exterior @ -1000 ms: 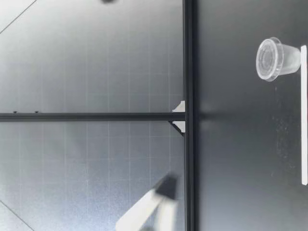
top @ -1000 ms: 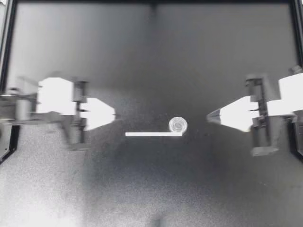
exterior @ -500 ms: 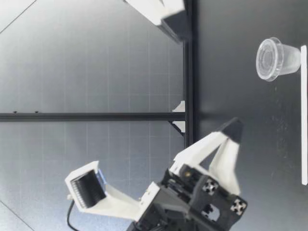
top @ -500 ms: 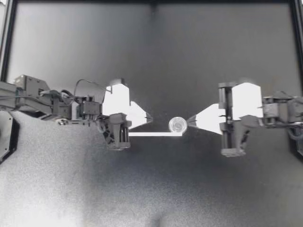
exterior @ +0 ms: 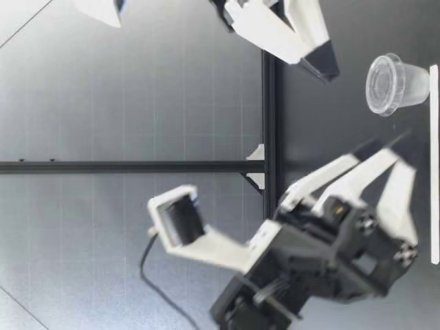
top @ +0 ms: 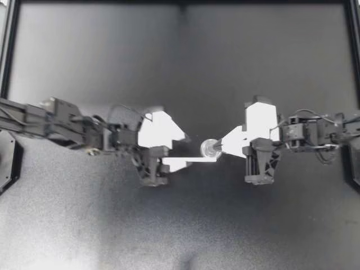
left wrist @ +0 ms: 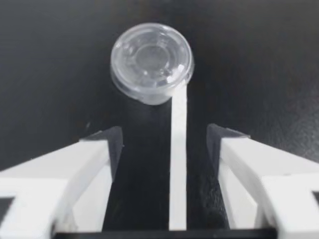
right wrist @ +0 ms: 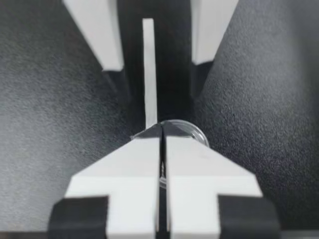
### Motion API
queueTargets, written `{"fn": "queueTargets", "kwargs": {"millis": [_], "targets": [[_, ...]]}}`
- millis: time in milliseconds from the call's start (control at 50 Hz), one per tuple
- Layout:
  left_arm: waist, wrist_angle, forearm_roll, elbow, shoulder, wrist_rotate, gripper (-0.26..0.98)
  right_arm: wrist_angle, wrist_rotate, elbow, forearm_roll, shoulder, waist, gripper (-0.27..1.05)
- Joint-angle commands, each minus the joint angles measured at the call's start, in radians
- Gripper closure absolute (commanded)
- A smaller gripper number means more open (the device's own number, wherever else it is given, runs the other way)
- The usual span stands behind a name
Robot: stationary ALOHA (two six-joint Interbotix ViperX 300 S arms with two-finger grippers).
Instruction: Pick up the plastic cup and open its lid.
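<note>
Two pincers face each other across the plastic cup (top: 210,149), which stands on the surface (top: 253,67) at one end of a white strip (top: 198,160).

Top view: my left pincer (top: 181,149), open and empty, lies near the cup along the strip. My right pincer (top: 218,148), pressed closed and empty, has its tip at the rim.

Low view: the right tip hangs above the lid (exterior: 379,84), clear of it.

Left wrist view: the cup is straight ahead, outside the gap.

Right wrist view: the closed tips hide most of the cup.

Shows clear, colourless plastic in the cup (top: 211,149), with faint concentric rings on its lid (left wrist: 151,59), beside a plain white strip (top: 197,160) on a matte black surface (top: 180,225) speckled with fine grey grain. Pairs white jaws tipped in black with dark grey bodies on both the left gripper (top: 183,151) and the right gripper (top: 218,148). Sets a pale grey backdrop (exterior: 124,103), ruled in a faint grid, behind black frame rails (exterior: 268,117).
</note>
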Motion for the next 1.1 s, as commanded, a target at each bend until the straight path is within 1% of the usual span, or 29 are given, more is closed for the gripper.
{"fn": "queueTargets", "kwargs": {"millis": [0,200,380,580,1080], "targets": [[0.0,-0.026,0.002,-0.034,0.002,0.0,0.13,-0.002,0.002,-0.017,0.002,-0.005,-0.02,0.97],[0.0,-0.069,0.002,-0.055,0.034,-0.002,0.13,0.003,0.002,-0.014,0.002,0.003,-0.031,0.97],[0.002,-0.071,0.002,-0.089,0.072,0.003,0.13,0.009,0.002,-0.014,0.002,0.032,-0.031,0.97],[0.005,-0.072,0.002,-0.109,0.091,0.003,0.13,0.014,0.003,-0.017,0.005,0.054,-0.031,0.97],[0.005,-0.067,0.002,-0.114,0.1,0.003,0.14,0.063,0.003,-0.021,0.021,0.098,-0.031,0.97]]}}
